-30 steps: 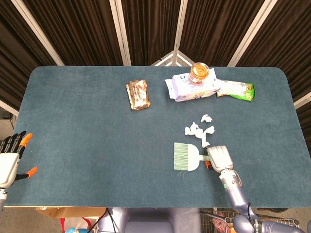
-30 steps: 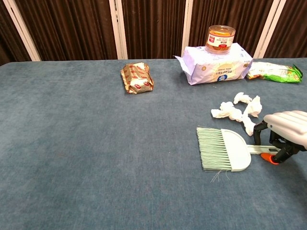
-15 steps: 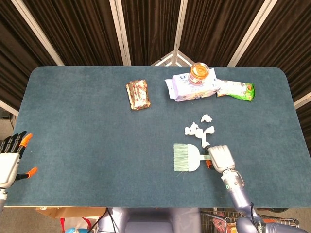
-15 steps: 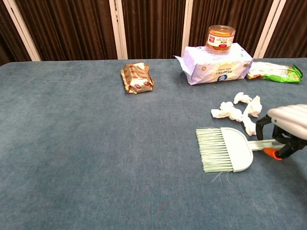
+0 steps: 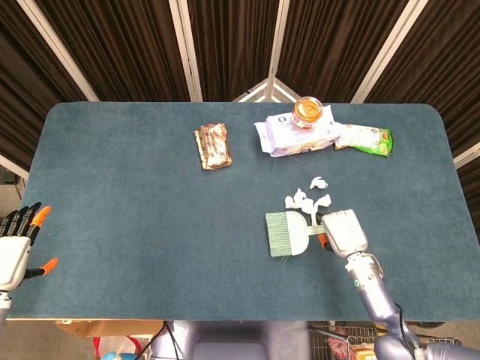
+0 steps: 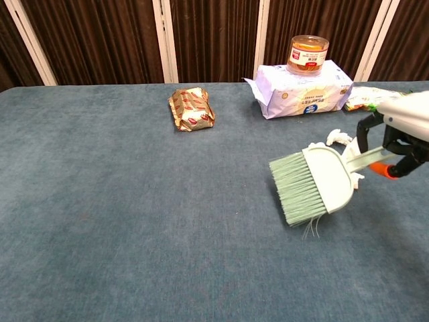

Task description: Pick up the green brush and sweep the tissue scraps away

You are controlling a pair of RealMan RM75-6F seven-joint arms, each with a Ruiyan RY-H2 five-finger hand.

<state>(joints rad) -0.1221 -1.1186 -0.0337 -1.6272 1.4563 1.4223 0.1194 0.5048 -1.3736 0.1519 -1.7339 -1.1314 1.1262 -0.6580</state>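
Note:
The green brush (image 5: 286, 233) (image 6: 312, 186) hangs above the blue table, bristles pointing left, gripped by its handle in my right hand (image 5: 343, 232) (image 6: 401, 131). White tissue scraps (image 5: 307, 199) lie on the cloth just behind the brush head; in the chest view the brush covers most of the tissue scraps (image 6: 337, 138). My left hand (image 5: 16, 247) rests off the table's left front corner, fingers spread and holding nothing; the chest view does not show it.
At the back stand a white wipes pack (image 5: 294, 136) (image 6: 301, 89) with an orange-lidded jar (image 5: 307, 112) (image 6: 309, 52) on top, a green snack bag (image 5: 364, 139) (image 6: 375, 100) to its right, and a brown snack packet (image 5: 213, 146) (image 6: 191, 108) to its left.
My right hand has lifted the brush off the table and carried it slightly back toward the tissue scraps. The left hand has not moved.

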